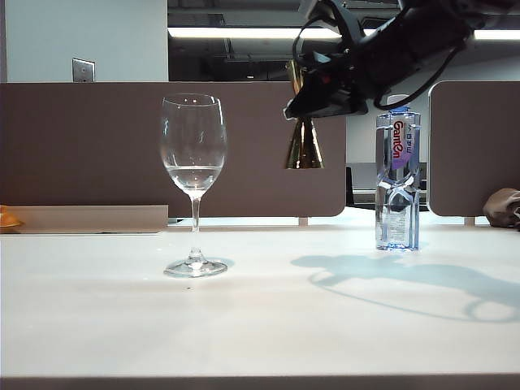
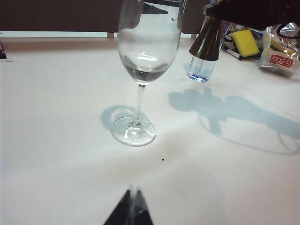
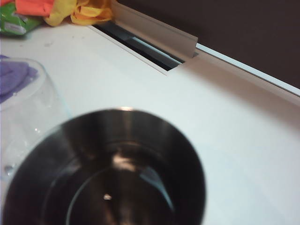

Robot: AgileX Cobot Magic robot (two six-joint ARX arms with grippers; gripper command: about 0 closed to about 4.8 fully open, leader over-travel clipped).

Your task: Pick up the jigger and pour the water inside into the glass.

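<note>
Right gripper (image 1: 313, 101) is up in the air, clamped on the small shiny gold metal hourglass-shaped jigger (image 1: 304, 146). Jigger hangs upright, well above the white table (image 1: 260, 325), between the tall clear stemmed wine glass (image 1: 193, 183) and the clear plastic bottle with blue cap and red-purple label (image 1: 397, 183), nearer the bottle, at about glass-bowl height. Not touching the glass.

Glass stands upright on the table, a shallow pool of clear water (image 1: 193, 175) in the lower bowl. Bottle stands upright past the jigger from the glass.

Right wrist view: looking into the jigger's open cup (image 3: 110, 173), dark interior, can't tell if any liquid remains; glass rim (image 3: 28, 98) just beside it.

Left gripper (image 2: 130, 210) sits low over the table on the near side of the glass, well apart from the glass foot (image 2: 133, 131); only the dark tips show, drawn together, holding nothing. Jigger's lower cone (image 2: 208, 40) shows beyond the glass in that view.
</note>
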